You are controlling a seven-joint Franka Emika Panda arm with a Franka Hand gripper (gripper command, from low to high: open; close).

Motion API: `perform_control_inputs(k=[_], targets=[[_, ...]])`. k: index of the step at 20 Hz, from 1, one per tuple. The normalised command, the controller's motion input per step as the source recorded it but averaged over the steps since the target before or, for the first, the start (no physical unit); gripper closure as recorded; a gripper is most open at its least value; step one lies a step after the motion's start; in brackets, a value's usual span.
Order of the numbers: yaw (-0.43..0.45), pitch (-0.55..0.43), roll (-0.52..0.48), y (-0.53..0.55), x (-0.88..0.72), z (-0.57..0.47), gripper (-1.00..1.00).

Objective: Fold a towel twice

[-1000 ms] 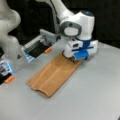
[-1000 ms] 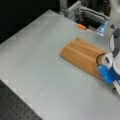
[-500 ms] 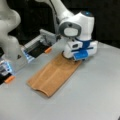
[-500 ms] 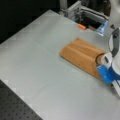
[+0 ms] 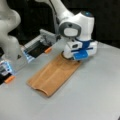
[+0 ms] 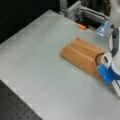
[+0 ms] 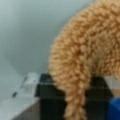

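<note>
Since a second ago I see almost nothing shifted: the arm has stayed low over the cloth's end, the cloth unmoved. I count one table (image 5: 100, 85), grey, bearing everything. One towel (image 5: 53, 75) lies on it, orange-brown, already folded into a long strip running from seven o'clock to one o'clock in a front view, and from ten o'clock to four o'clock in a front view (image 6: 81, 56). One gripper (image 5: 72, 57) sits down on the strip's one o'clock end; in the wrist view terry loops (image 7: 85, 57) bunch over a dark finger (image 7: 50, 100). Whether the jaws pinch the cloth, I cannot tell. Two small orange tabs (image 5: 48, 50) (image 5: 9, 79) lie at the table's ten o'clock edge.
</note>
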Motion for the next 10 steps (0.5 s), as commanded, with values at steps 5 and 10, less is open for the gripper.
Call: perform_control_inputs(k=[5, 10], targets=[[-0.068, 0.149, -0.043, -0.09, -0.05, 0.14, 1.00], [0.051, 0.255, -0.023, -0.19, -0.05, 0.34, 1.00]])
